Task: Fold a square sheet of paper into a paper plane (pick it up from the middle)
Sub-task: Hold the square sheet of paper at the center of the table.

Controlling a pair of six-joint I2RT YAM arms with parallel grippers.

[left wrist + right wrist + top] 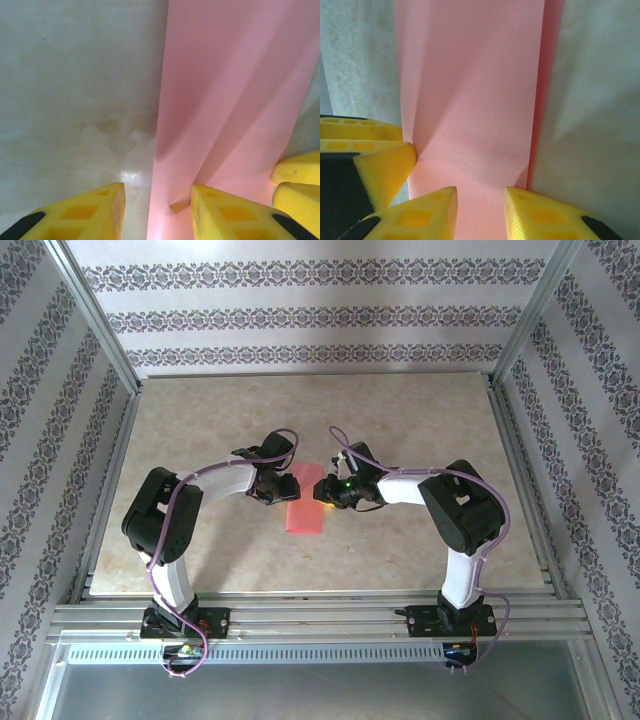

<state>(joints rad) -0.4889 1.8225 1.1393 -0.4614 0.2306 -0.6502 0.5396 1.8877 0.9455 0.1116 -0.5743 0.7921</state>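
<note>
Could crumple the square sheet of paper (306, 502) at mid-frame through a crooked pinch by both half-open jaws, gripping nothing yet.

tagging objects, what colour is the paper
Salmon pink paper, clearest in the right wrist view.

Centre of the table (420, 410): the left gripper (268, 490) and right gripper (336, 494) face each other across the pink paper strip (306, 515), fingertips close together, so together they bar passage over the middle. Bare tabletop lies open beyond them toward the far wall (320, 310) and along both outer sides. A narrower gap lies between the left arm's base (185, 620) and the right arm's base (450, 620), all bounded by the aluminium frame (320, 612).
</note>
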